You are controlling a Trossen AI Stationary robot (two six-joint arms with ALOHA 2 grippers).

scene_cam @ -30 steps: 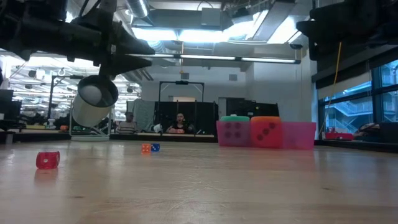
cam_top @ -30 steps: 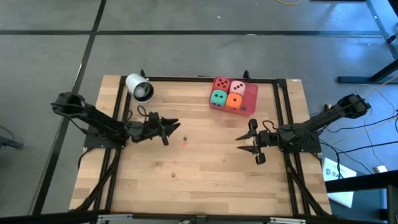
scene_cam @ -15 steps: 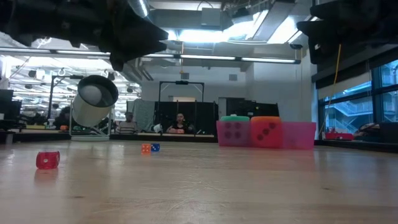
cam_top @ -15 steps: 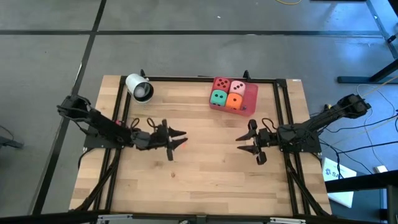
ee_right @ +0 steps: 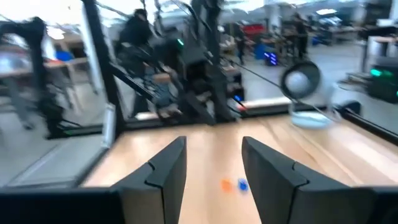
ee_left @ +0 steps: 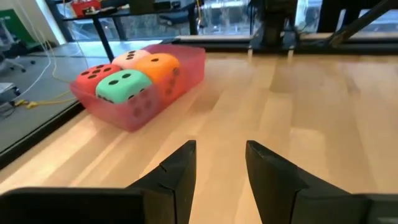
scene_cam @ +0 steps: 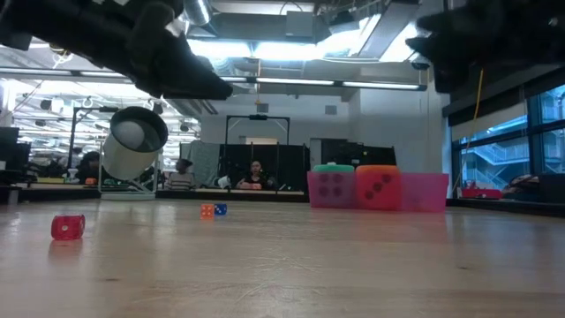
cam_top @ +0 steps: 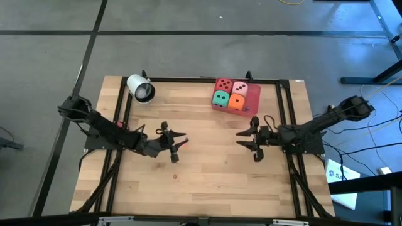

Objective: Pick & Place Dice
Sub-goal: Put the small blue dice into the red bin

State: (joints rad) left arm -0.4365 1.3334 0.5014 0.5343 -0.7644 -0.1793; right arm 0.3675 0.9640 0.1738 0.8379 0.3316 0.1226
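Observation:
Four soft dice, red (cam_top: 223, 84), pink (cam_top: 239, 87), green (cam_top: 220, 98) and orange (cam_top: 236, 101), sit side by side in a pink tray (cam_top: 252, 105) at the table's far side. The left wrist view shows them too, with the green die (ee_left: 124, 84) in front. My left gripper (cam_top: 178, 145) hovers open over the middle of the table, nothing between its fingers (ee_left: 180, 171). My right gripper (cam_top: 244, 139) hovers open to the right of it, facing it, also with nothing between its fingers.
A white cylinder (cam_top: 141, 88) lies on its side at the far left. Tiny orange and blue cubes rest on the wood close to my left gripper; a tiny red cube lies farther off. Black rails (cam_top: 120, 125) run along the table's sides.
My left gripper has moved toward the table's near edge and a little to the right, rolling about its own axis as it went. Its fingers have stayed open. The dice and the tray have not moved.

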